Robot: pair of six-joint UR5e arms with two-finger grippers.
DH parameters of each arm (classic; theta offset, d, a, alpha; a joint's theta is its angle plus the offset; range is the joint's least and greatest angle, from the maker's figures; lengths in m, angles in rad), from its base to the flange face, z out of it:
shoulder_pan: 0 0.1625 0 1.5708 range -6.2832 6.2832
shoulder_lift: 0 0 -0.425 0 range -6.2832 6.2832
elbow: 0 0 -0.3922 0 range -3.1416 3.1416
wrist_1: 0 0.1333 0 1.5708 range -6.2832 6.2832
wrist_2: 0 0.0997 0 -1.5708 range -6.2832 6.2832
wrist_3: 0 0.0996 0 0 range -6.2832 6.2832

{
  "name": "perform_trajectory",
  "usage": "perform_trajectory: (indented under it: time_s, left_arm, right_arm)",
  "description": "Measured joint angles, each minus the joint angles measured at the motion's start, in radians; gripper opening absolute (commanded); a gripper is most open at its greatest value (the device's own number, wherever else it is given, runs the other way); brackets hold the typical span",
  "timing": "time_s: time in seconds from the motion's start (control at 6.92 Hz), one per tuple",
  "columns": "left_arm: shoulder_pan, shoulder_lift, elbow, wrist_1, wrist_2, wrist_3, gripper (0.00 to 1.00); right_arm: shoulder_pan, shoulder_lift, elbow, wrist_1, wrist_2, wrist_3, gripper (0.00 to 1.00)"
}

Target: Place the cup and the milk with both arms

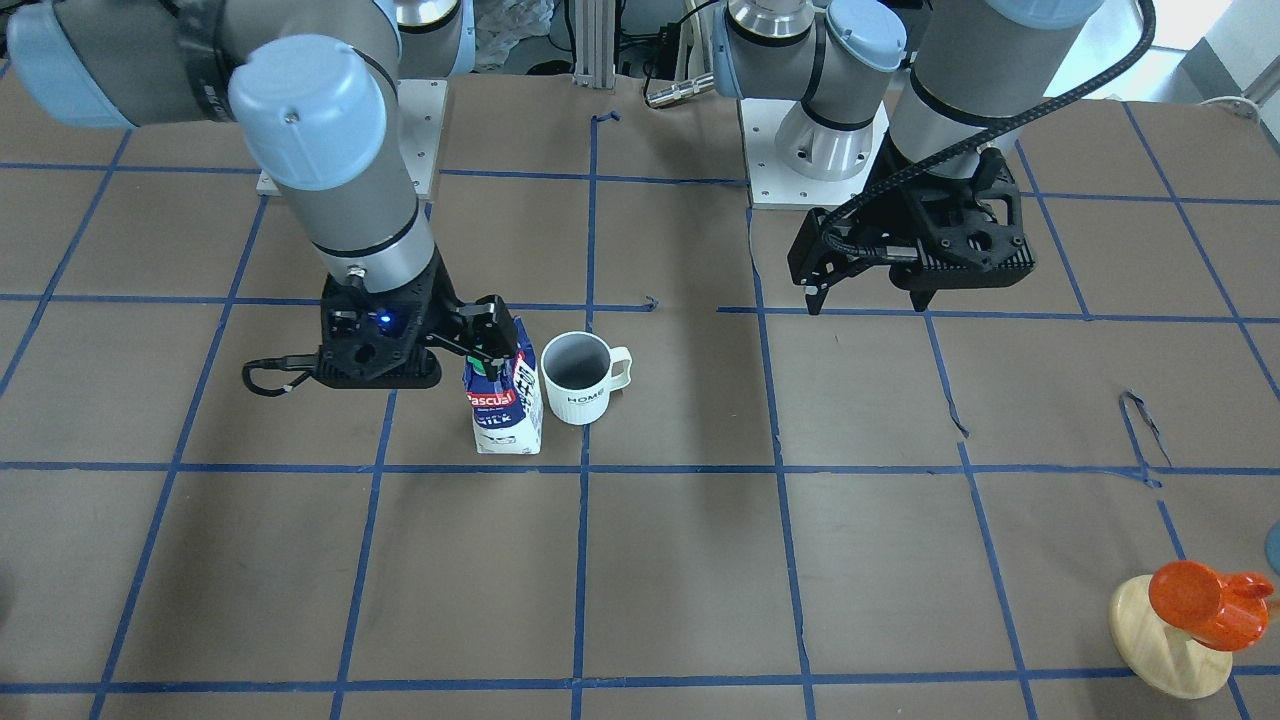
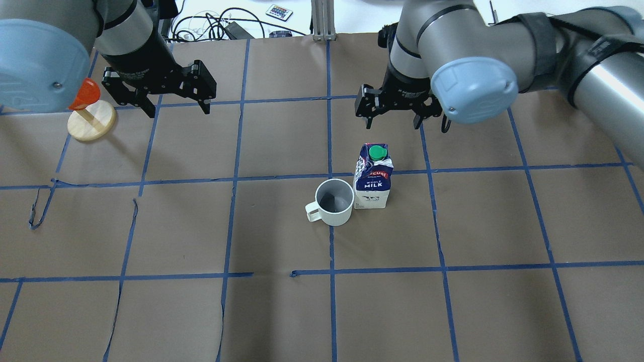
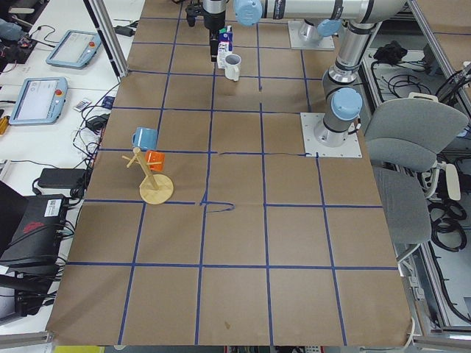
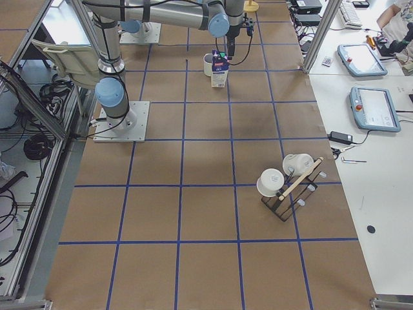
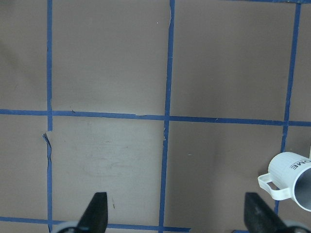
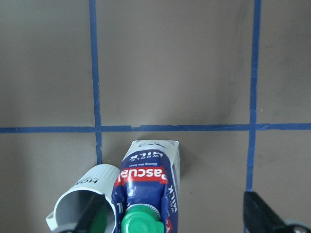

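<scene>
The white cup [image 2: 334, 202] with "HOME" lettering stands upright mid-table, its handle pointing away from the milk [image 2: 373, 181], which stands upright and touches its side. Both also show in the front view, cup [image 1: 578, 378] and milk [image 1: 505, 405]. My right gripper [image 2: 393, 125] is open and hovers just above the carton; in its wrist view the green cap [image 6: 141, 223] sits between the fingers [image 6: 260, 216], not gripped. My left gripper [image 2: 178, 111] is open and empty, far to the cup's left and raised. Its wrist view shows bare table and the cup [image 5: 291, 179] at the lower right.
An orange cup on a wooden stand [image 2: 92, 123] sits at the far left, close to my left gripper; it also shows in the front view [image 1: 1200, 605]. A rack with white cups [image 4: 287, 184] stands at the table's right end. Brown paper with a blue tape grid [image 2: 329, 176] covers the table.
</scene>
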Motion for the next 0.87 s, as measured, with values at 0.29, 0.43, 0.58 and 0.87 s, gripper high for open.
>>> perform_trajectory:
  time_s: [0.29, 0.43, 0.58, 0.87]
  left_arm:
    - [0.009, 0.003, 0.000, -0.005, -0.001, 0.000, 1.00]
    - [0.015, 0.004, 0.000, -0.006, -0.002, 0.000, 1.00]
    - [0.017, 0.005, 0.000, -0.007, -0.003, 0.000, 1.00]
    - [0.018, 0.006, 0.000, -0.007, -0.003, 0.000, 1.00]
  right_arm:
    - [-0.079, -0.052, -0.012, 0.018, -0.022, 0.004, 1.00]
    - [-0.095, -0.076, -0.010, 0.034, -0.033, 0.002, 1.00]
    - [-0.101, -0.096, -0.002, 0.076, -0.052, -0.010, 1.00]
    - [-0.105, -0.126, 0.006, 0.182, -0.078, -0.105, 1.00]
